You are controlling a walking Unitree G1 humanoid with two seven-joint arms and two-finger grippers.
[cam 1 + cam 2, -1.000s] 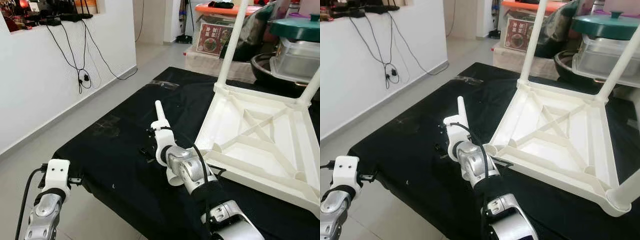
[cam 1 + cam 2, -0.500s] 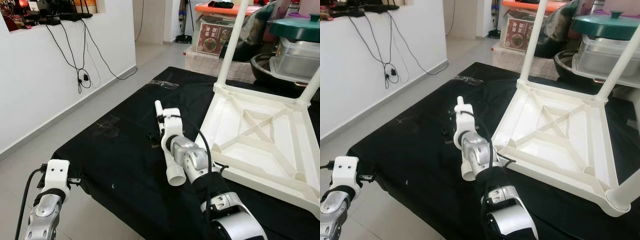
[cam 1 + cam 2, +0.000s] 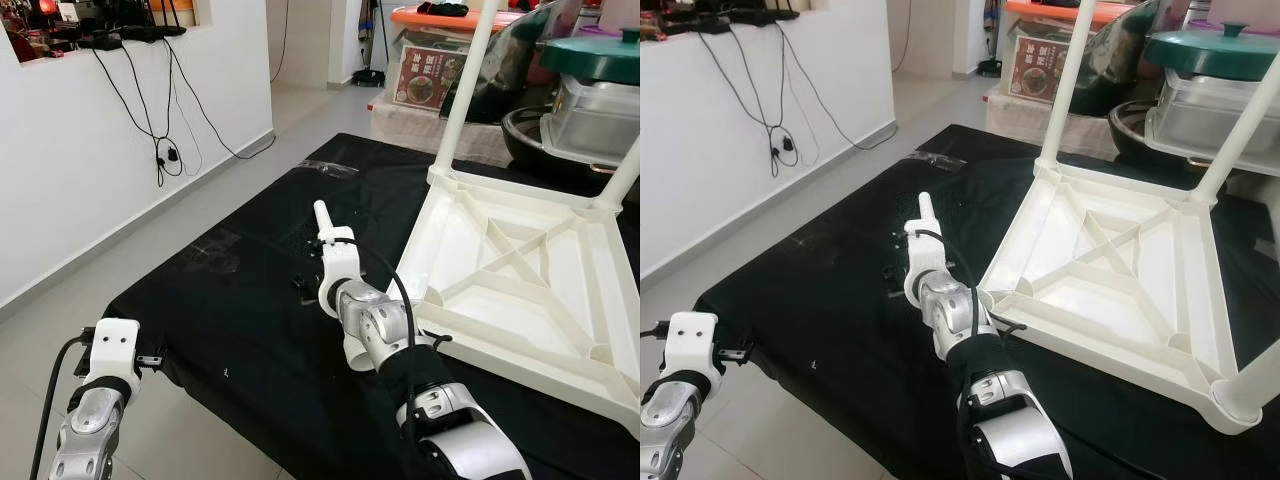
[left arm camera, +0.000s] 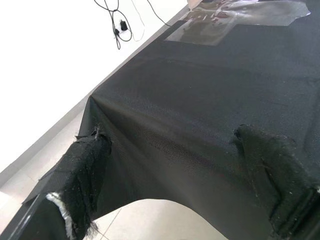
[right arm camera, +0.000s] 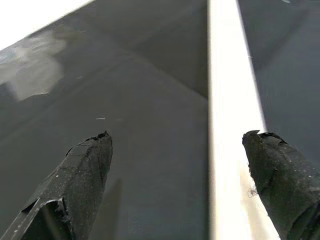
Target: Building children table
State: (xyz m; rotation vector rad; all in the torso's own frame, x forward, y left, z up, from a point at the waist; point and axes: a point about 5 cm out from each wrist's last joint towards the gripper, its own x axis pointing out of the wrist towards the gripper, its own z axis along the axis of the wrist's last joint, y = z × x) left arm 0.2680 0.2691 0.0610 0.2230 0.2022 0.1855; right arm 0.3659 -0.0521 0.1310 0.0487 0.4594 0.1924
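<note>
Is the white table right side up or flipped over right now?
Flipped over. The white table lies top-down on the black cloth, its ribbed underside facing up and its legs pointing upward.

The cloth (image 3: 230,300) is matt black woven fabric, with glossy clear tape (image 3: 325,168) stuck on it. The table (image 3: 520,280) and loose leg (image 5: 225,125) are smooth white plastic with a slight sheen. The arms (image 3: 375,325) are brushed silver metal. The fingers (image 4: 85,165) wear frayed, rough black fabric. The floor (image 3: 130,250) is glossy pale tile.
</note>
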